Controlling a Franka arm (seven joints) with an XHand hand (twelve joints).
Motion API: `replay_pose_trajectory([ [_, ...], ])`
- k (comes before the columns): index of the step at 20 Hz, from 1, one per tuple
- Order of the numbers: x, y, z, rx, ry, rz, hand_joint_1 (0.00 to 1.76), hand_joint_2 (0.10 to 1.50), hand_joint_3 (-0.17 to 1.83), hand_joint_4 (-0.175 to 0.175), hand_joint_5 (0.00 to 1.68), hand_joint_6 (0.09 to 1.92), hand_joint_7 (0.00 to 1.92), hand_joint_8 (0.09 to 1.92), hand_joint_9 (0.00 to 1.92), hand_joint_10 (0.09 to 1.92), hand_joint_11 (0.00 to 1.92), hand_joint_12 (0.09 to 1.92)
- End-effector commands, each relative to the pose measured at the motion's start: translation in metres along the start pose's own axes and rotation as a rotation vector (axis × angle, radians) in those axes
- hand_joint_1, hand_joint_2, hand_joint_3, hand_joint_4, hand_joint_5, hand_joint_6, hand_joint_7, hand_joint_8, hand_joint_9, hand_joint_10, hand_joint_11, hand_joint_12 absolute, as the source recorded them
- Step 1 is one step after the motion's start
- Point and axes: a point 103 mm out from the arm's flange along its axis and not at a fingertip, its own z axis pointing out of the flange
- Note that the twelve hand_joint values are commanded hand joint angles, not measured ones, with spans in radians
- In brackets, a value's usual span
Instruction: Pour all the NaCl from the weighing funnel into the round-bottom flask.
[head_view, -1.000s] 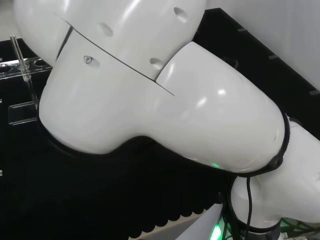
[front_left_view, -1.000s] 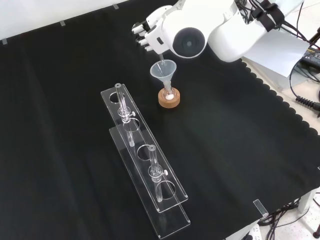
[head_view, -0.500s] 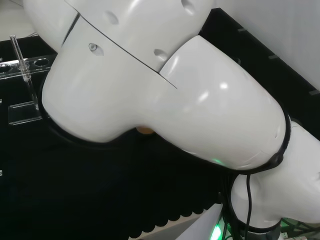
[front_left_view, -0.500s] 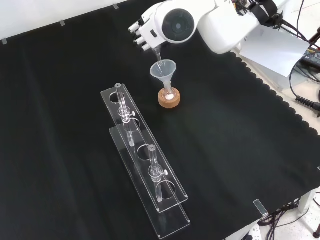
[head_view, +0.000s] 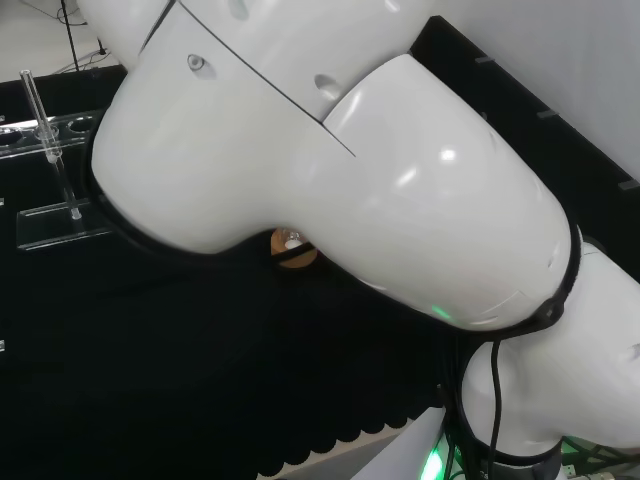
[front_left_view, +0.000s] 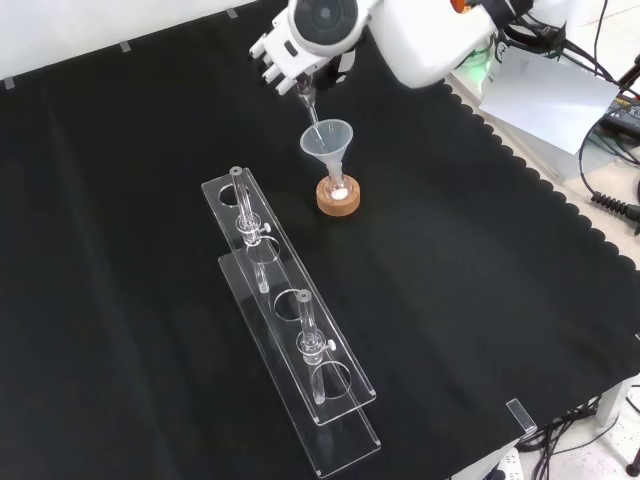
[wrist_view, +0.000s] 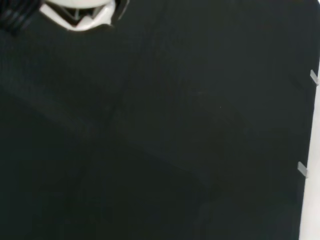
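One black cloth (front_left_view: 120, 300) is spread over the whole bench, and much of the head view is taken up by the big white links of the arm (head_view: 330, 150). Well below the hand in the front view, a long clear plastic rack (front_left_view: 290, 330) with round holes is laid at a slant on the cloth, and two slim clear glass pieces (front_left_view: 245, 222) are stood upright in it.

At the top of the front view, the black and white hand (front_left_view: 283, 55) is seen beside a white link with a round grey cap (front_left_view: 325, 17). Its fingers (front_left_view: 268, 62) are curled, and a thin clear glass weighing funnel (front_left_view: 307, 103) is gripped in them, with its stem pointed down. The lower tip of that stem is held just at the rim of a clear plastic cone funnel (front_left_view: 328, 145), directly beneath the hand. The cone funnel is seated in the neck of a small clear round-bottom flask (front_left_view: 339, 190), and a white patch is shown inside the flask. The flask is carried by a brown cork ring stand (front_left_view: 339, 200), also glimpsed under the arm in the head view (head_view: 293, 252).

A blurred white part of the hand (wrist_view: 77, 12) is shown against the cloth in the wrist view.
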Motion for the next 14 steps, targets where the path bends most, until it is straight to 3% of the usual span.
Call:
replay_pose_trajectory([
  [1, -0.009, 0.002, 0.011, -0.014, 0.084, -0.007, 1.09, 0.66, 0.77, 0.175, 1.14, 0.96, 0.71, 0.67, 1.02, 0.37, 0.72, 1.1],
  [4, -0.012, 0.003, 0.016, -0.038, 0.157, -0.033, 1.09, 0.66, 0.77, 0.175, 1.14, 0.96, 0.71, 0.67, 1.02, 0.37, 0.72, 1.1],
  [14, -0.021, 0.009, 0.022, -0.059, 0.276, -0.032, 1.09, 0.66, 0.77, 0.175, 1.14, 0.96, 0.71, 0.67, 1.02, 0.37, 0.72, 1.11],
])
